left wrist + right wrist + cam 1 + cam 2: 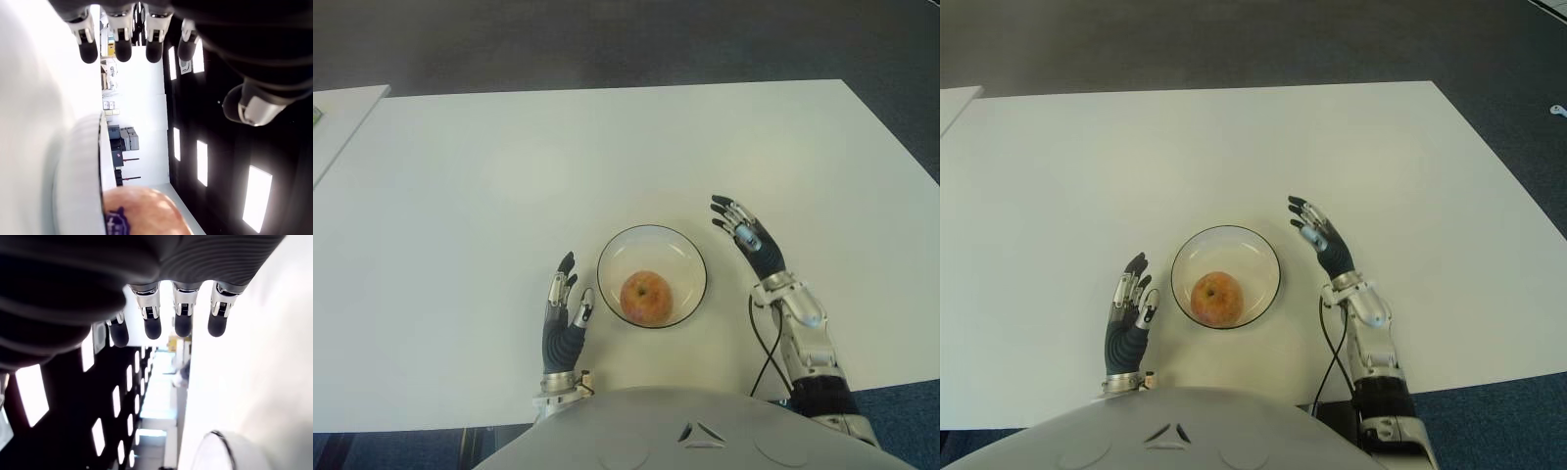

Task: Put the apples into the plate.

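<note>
One red-yellow apple (646,297) lies inside the white plate (688,252) near the table's front edge. The left wrist view catches the same apple (142,211) with a dark sticker on it, behind the plate's rim (80,161). My left hand (566,311) shows just left of the plate, fingers straight and spread, holding nothing. On the plate's right side my right hand (741,228) is raised, fingers extended and empty; the right wrist view shows its fingertips (183,325) spread apart. No other apple is in view.
The white table (509,176) stretches wide behind the plate. A second white surface (337,113) abuts it at the far left. A black cable (764,352) runs along my right forearm. Dark carpet lies beyond the table's edges.
</note>
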### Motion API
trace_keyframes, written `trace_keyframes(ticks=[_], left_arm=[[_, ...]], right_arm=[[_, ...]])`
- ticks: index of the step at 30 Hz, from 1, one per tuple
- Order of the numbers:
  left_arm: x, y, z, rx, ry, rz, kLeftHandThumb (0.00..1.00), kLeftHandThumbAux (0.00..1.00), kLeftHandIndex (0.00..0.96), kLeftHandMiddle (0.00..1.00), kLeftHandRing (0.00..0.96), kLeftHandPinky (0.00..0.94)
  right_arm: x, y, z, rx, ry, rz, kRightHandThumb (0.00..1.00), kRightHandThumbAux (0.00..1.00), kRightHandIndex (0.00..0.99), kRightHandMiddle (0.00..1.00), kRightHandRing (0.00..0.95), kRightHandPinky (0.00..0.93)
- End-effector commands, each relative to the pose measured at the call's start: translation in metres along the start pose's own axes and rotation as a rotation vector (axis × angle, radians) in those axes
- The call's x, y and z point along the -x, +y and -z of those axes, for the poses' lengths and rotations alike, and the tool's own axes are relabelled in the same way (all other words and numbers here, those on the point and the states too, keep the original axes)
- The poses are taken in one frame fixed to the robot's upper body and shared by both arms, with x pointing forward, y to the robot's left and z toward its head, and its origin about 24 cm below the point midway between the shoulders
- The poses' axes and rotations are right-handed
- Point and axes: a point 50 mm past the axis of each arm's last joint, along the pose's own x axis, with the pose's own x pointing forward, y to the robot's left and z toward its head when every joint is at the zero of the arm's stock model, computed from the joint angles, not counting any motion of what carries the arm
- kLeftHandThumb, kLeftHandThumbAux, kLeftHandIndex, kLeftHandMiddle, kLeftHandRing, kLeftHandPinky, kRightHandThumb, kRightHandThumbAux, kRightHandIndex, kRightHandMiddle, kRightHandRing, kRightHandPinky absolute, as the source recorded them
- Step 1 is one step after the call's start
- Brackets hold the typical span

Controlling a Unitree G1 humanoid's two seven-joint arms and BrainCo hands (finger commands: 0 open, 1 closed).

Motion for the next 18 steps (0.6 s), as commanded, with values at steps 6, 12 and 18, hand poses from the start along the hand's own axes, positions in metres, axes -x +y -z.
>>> trace_keyframes(ticks=[6,12,18], left_arm=[[-0.003,0.015,0.002,-0.044,0.021,0.004,0.000,0.429,0.000,0.000,0.000,0.000],[-0.011,0.024,0.000,-0.093,0.002,-0.019,0.000,0.433,0.000,0.000,0.000,0.000],[-0.015,0.030,0.001,-0.118,-0.005,-0.038,0.000,0.435,0.000,0.000,0.000,0.000]], right_arm=[[0.018,0.008,0.017,-0.033,0.036,0.056,0.089,0.405,0.067,0.012,0.000,0.000],[0.021,0.016,0.022,-0.104,0.055,0.092,0.096,0.435,0.019,0.012,0.000,0.000],[0.025,0.026,0.026,-0.159,0.066,0.125,0.143,0.435,0.001,0.014,0.000,0.000]])
